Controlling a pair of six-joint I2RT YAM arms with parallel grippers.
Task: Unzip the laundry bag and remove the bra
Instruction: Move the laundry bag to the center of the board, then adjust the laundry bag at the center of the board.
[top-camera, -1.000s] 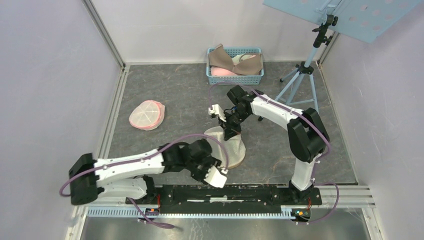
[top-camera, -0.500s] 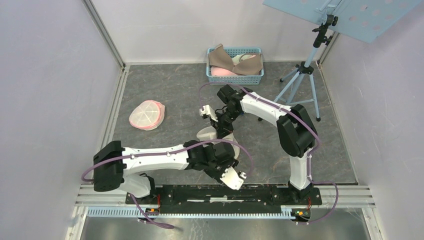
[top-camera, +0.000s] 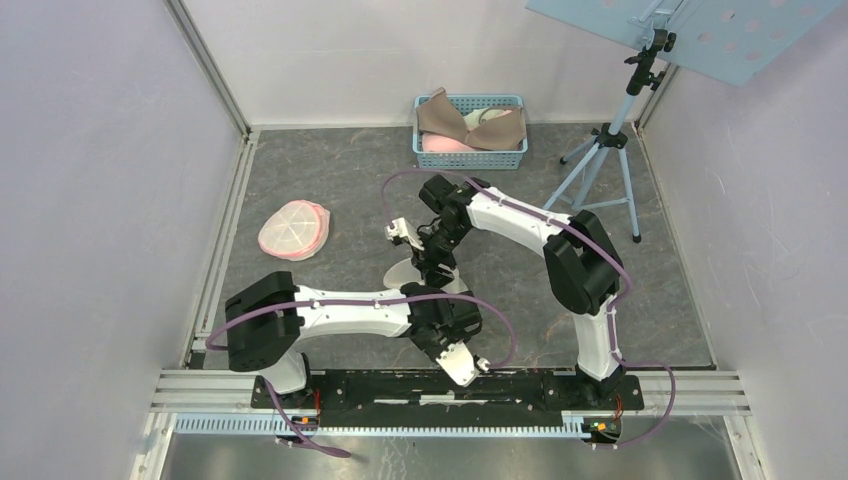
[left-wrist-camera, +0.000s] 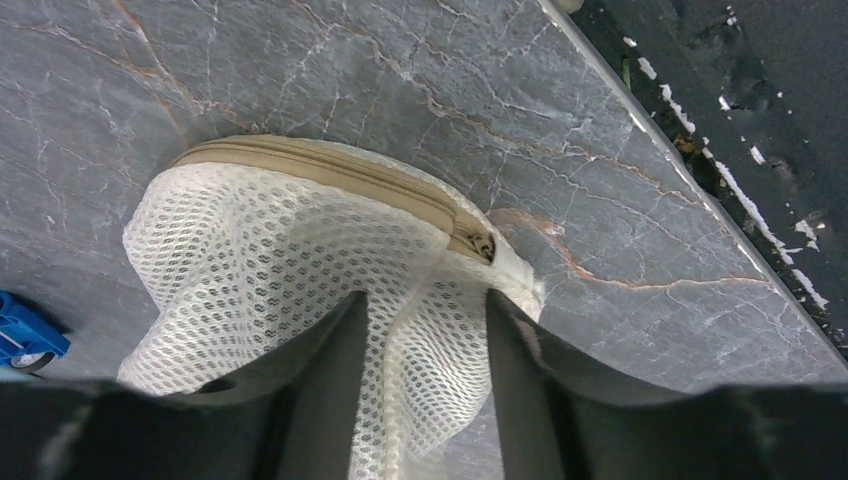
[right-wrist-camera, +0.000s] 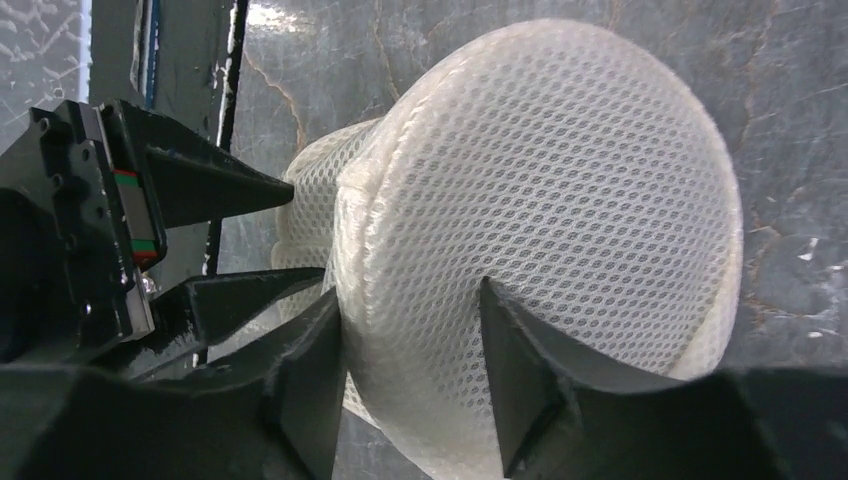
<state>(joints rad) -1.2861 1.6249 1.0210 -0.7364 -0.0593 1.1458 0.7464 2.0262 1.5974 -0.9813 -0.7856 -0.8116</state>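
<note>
Well off to the left, we see a round pink-and-white mesh pouch (top-camera: 291, 230) lying on the grey counter (top-camera: 330, 170), apart from everything else. Near the middle, toward the near edge, the white mesh laundry bag (top-camera: 404, 272) sits between our two hands. Our left hand (left-wrist-camera: 425, 300) meets it from the near side. Its fingers (left-wrist-camera: 335, 380) stand apart with a fold of mesh filling the gap, and we cannot tell whether they pinch it. A tan zipper (left-wrist-camera: 330, 170) curves along the bag just beyond, looking closed where we see it, its pull (left-wrist-camera: 483, 245) at the right end. Our right hand (right-wrist-camera: 410, 290) comes from the far side, jaws parted, the bag's rounded dome just ahead of its fingertips. At the far wall stands a blue basket (top-camera: 470, 158) of beige and pink garments (top-camera: 445, 115), and to its right a tripod stand (top-camera: 603, 150).
</note>
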